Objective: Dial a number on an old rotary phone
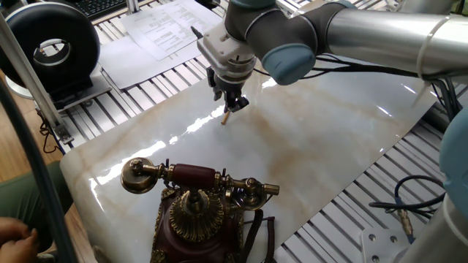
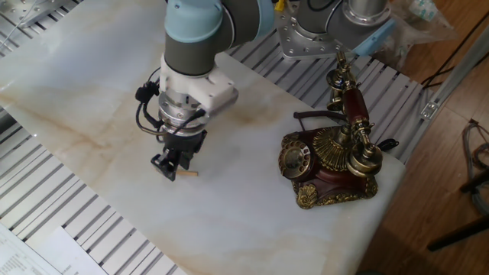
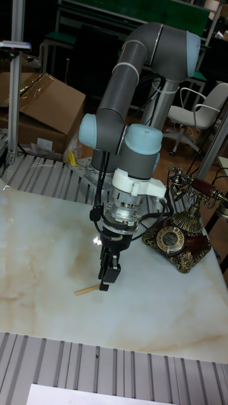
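The old rotary phone point(image 1: 196, 213) stands at the marble slab's near edge, with a maroon body, brass trim and its handset resting on the cradle. It also shows in the other fixed view point(image 2: 330, 164) and the tall fixed view point(image 3: 180, 235). A short wooden stick point(image 2: 186, 173) lies flat on the slab, well away from the phone. My gripper point(image 2: 171, 166) points down at a slight tilt over one end of the stick point(image 3: 86, 290). Its fingers sit low on either side of the stick and look open. The gripper point(image 1: 232, 104) hides part of the stick point(image 1: 226, 117).
A black round ring-shaped device point(image 1: 50, 42) sits at the back left on the slatted frame, beside printed papers point(image 1: 162, 28). A person's hand and green sleeve point(image 1: 16, 232) are at the left edge. Black cables point(image 1: 344, 71) trail behind the arm.
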Controlling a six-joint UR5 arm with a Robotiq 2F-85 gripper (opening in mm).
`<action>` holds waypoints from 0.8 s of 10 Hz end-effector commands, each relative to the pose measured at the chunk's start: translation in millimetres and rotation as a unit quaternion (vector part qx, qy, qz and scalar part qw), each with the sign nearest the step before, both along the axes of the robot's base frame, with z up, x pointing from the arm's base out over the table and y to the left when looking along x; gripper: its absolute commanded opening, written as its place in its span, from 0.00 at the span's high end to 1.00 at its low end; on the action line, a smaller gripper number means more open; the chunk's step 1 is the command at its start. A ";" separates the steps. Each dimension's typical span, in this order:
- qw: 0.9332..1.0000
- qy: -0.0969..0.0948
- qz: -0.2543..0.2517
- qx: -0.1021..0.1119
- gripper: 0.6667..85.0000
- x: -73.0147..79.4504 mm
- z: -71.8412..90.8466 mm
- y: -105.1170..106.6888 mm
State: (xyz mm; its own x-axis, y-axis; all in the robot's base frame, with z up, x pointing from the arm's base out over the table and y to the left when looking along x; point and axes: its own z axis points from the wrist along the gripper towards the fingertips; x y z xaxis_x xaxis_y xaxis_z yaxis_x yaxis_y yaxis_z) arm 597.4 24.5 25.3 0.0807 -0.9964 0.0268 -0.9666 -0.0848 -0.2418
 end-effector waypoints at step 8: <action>0.997 0.047 0.059 -0.032 0.50 -26.7 -33.2 -6.0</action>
